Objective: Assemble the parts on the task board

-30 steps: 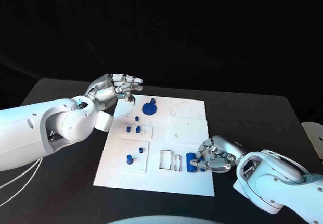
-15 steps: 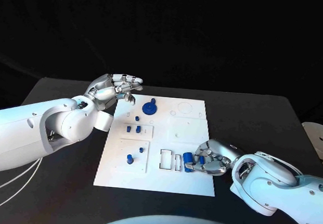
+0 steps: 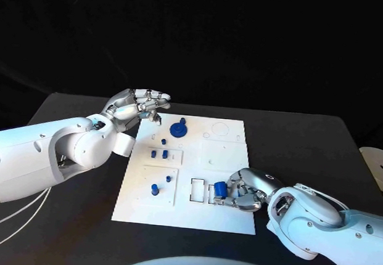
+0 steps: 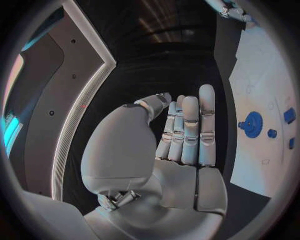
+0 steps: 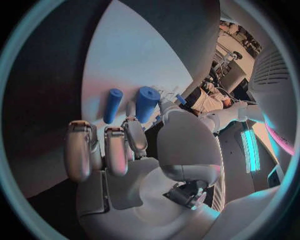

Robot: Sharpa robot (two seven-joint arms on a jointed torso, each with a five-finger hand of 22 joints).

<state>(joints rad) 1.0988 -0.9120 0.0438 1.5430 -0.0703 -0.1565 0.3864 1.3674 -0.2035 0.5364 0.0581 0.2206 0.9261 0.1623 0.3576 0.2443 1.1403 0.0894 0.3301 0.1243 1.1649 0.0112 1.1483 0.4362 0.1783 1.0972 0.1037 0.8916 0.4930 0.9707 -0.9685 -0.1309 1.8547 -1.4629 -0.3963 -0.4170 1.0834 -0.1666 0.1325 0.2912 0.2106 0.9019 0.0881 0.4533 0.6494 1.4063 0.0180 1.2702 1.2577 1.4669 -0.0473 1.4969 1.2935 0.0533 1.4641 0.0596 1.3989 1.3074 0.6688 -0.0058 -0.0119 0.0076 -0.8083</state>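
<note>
Down at 5 o'clock on the task board (image 3: 222, 148), your right robot hand (image 3: 243, 191) pinches a blue cylinder part (image 3: 220, 188). Your left robot hand (image 3: 138, 105) hovers spread at 11 o'clock, holding nothing.

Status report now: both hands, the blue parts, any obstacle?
Left hand open, hovering at the task board far corner. Right hand on a blue cylinder by the slots; grip unclear. No obstacle seen.
</note>
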